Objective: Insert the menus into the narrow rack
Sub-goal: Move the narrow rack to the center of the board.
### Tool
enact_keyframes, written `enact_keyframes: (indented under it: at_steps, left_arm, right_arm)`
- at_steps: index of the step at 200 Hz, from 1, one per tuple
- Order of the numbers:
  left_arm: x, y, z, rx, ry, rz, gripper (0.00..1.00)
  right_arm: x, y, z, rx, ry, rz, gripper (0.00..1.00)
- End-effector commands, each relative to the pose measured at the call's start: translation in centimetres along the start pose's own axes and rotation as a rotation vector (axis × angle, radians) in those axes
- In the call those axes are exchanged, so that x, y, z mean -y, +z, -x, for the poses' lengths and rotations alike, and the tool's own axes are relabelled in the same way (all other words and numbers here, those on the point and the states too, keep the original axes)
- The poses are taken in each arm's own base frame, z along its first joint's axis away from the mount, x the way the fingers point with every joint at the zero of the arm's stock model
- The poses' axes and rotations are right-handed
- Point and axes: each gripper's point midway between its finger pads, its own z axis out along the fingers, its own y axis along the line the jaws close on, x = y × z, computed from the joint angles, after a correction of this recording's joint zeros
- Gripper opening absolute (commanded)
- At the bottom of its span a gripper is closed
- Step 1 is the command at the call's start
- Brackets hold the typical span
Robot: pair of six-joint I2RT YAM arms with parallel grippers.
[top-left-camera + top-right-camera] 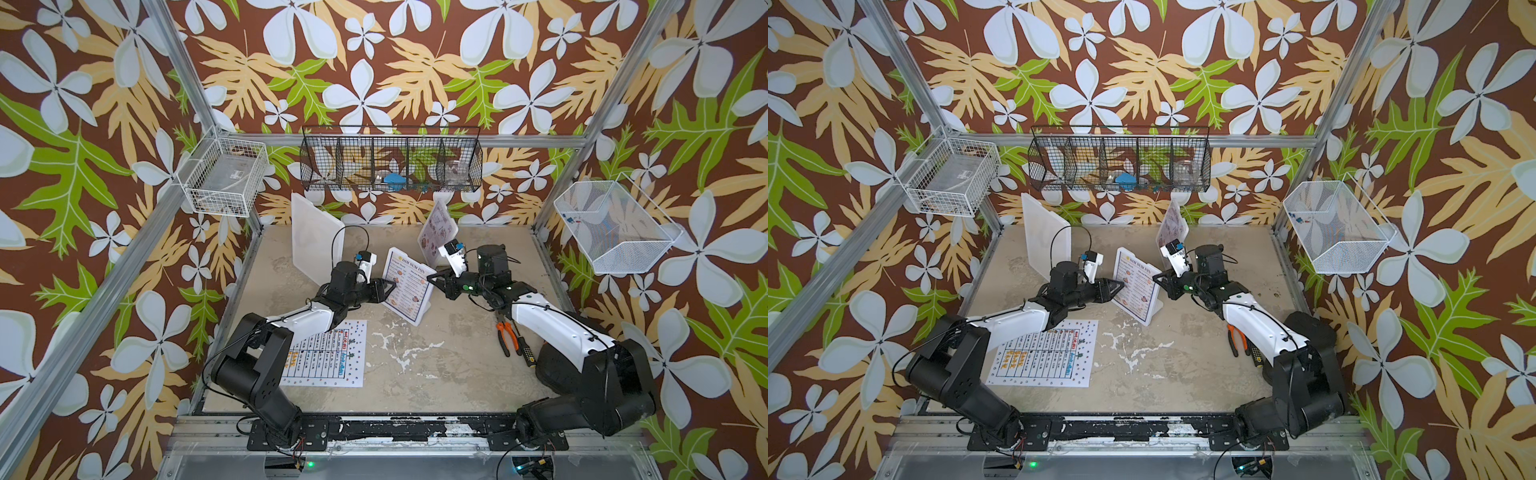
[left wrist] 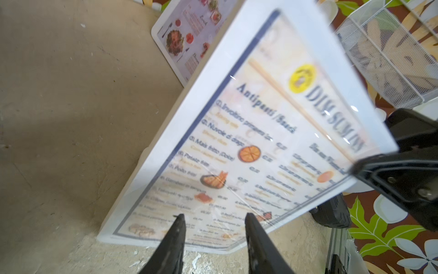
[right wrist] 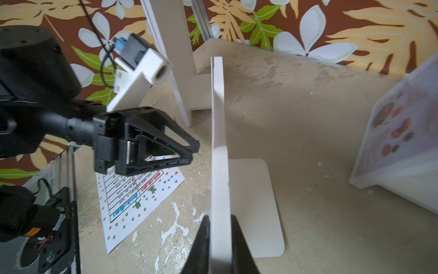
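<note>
The dark-bordered "DIM SUM INN" menu (image 1: 409, 286) (image 1: 1136, 291) (image 2: 260, 142) stands in a narrow white rack with an upright panel (image 3: 219, 142) on a flat foot (image 3: 256, 208). My right gripper (image 1: 430, 279) (image 1: 1155, 277) (image 3: 220, 217) is shut on that panel's side edge. My left gripper (image 1: 392, 286) (image 1: 1123, 286) (image 2: 213, 215) is open at the menu's printed face, nothing between its fingers. The white dotted menu (image 1: 328, 353) (image 1: 1046, 353) (image 3: 137, 189) lies flat under the left arm. The pinkish menu (image 1: 436, 226) (image 2: 189, 35) (image 3: 391, 132) stands in another rack at the back.
A third white rack (image 1: 316, 232) (image 1: 1044, 237) stands at the back left, its back to the top views. Orange pliers (image 1: 508, 332) and a screwdriver (image 1: 525, 349) lie by the right arm. A black wire basket (image 1: 390, 160) and white wire baskets (image 1: 226, 174) (image 1: 615, 226) hang on the walls.
</note>
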Motion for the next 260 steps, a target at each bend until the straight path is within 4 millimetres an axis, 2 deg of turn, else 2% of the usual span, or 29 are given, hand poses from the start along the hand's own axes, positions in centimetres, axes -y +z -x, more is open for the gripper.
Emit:
enact_keyframes:
  at_steps: [1,50,84,108,147,170,195,260]
  left_arm:
    - [0.7,-1.1,1.3,0.045,0.039,0.020,0.45]
    - [1.9,-5.2,3.3,0.143,0.082,0.090,0.48]
    - [1.8,-7.7,3.4,0.179,0.104,0.154,0.49]
    - [1.2,-9.2,3.3,0.201,0.102,0.200,0.49]
    - [0.5,-11.4,4.1,0.249,0.079,0.233,0.49]
    - [0.2,-12.2,4.5,0.263,0.075,0.252,0.49]
    - [0.1,-12.8,4.8,0.273,0.078,0.264,0.50]
    - [-0.3,-13.5,4.9,0.284,0.072,0.285,0.50]
  right_arm:
    - [1.5,-0.4,2.9,0.115,-0.006,-0.119,0.05]
    - [4.4,0.3,5.9,0.219,0.038,-0.243,0.06]
    - [5.5,2.8,7.9,0.248,0.077,-0.250,0.07]
    - [6.4,4.9,8.3,0.235,0.081,-0.294,0.08]
    - [9.0,6.4,9.5,0.250,0.078,-0.423,0.08]
    - [10.6,6.6,10.3,0.258,0.057,-0.504,0.08]
    - [11.3,7.1,11.1,0.267,0.035,-0.524,0.09]
    - [12.6,9.8,10.8,0.248,0.064,-0.512,0.14]
